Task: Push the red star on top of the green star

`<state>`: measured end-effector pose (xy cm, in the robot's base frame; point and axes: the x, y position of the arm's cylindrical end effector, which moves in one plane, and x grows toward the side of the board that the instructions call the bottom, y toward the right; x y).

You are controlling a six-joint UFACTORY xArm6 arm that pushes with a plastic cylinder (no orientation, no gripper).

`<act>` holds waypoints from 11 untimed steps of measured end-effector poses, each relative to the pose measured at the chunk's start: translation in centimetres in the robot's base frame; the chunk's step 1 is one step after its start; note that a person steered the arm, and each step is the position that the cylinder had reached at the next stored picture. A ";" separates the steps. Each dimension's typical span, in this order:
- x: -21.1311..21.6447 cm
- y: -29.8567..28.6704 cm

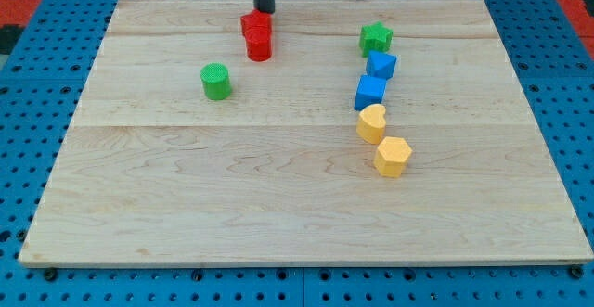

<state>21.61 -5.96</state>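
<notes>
Rod with no jaws to report: my tip (265, 11) touches the red star's (255, 27) top edge, beside a red cylinder (260, 48), well left of the green star (376, 37) on the desk (278, 205).

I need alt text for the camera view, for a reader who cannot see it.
My tip sits just above two touching red blocks near the top of a wooden board. A green star heads a column of two blue blocks and two yellow blocks on the view's right; a green cylinder stands alone left.
</notes>
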 end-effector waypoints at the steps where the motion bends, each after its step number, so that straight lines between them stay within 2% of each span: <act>1: 0.5 -4.4; 2: 4.0 -3.7; 3: 4.4 0.5; 4: 3.3 0.3; 5: 7.0 -0.9; 6: 7.9 4.1; 7: 5.3 4.4; 8: 5.1 1.3; 9: 2.2 2.8; 10: 3.4 9.8; 11: 3.3 13.3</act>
